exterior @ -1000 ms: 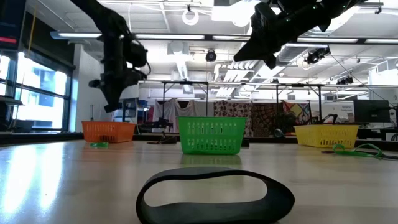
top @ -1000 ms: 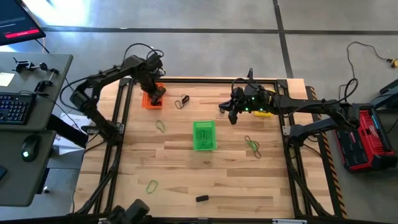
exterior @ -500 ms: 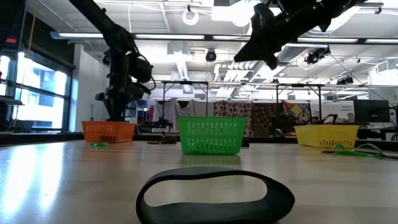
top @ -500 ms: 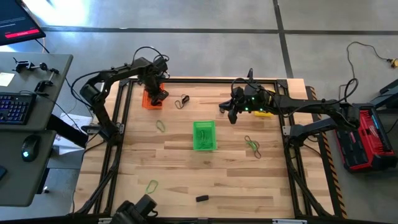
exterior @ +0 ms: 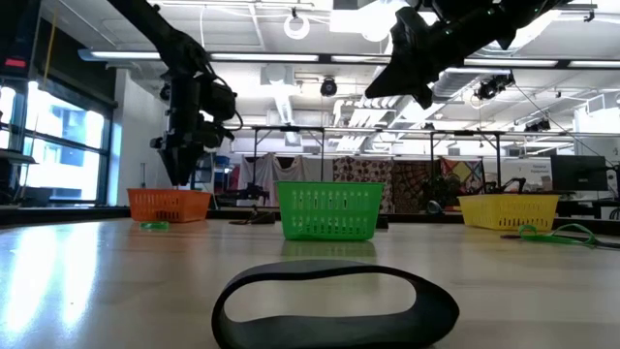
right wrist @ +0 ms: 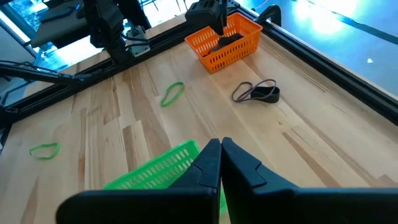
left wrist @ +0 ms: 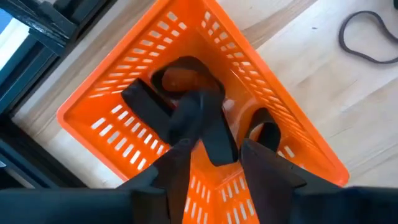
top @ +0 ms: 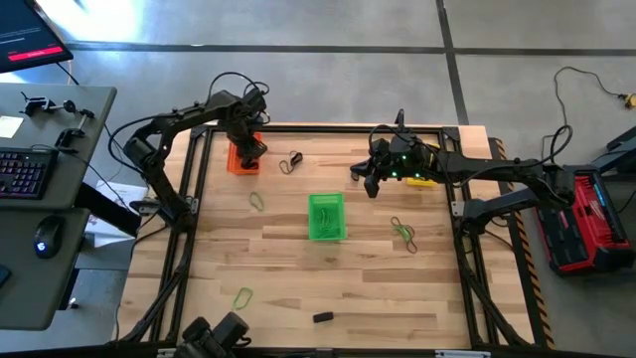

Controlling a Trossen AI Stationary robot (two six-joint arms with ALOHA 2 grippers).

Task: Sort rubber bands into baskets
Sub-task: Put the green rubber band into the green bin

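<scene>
Left gripper (left wrist: 208,163): hangs over the orange basket (left wrist: 124,93), fingers parted with a gap between them; a black band (left wrist: 202,121) sits just past the fingertips, and whether it touches them cannot be told.
Right gripper (right wrist: 221,163): raised above the table between the green basket (right wrist: 158,171) and the yellow basket (exterior: 509,209), fingers pressed together with nothing in them.
Nearest band: a wide black loop (exterior: 334,302) lying flat at the near edge of the table in the low view; from above it shows as a small dark piece (top: 322,317) near the front edge.
Front-left band: a green loop (top: 242,295) on the bare wood, well apart from every basket.
Green basket: stands about mid-table.
Right-hand bands: a tangle of green and dark loops (top: 403,231) just right of the green basket.
Left-middle band: a yellowish-green loop (top: 257,202) between the orange and green baskets.
Dark bundle: black loops (right wrist: 256,92) lying on the wood near the orange basket, outside it.
Orange basket: at the far left corner of the table, holding black bands.
Yellow basket: at the far side on the right, mostly hidden under the right arm in the high view.
</scene>
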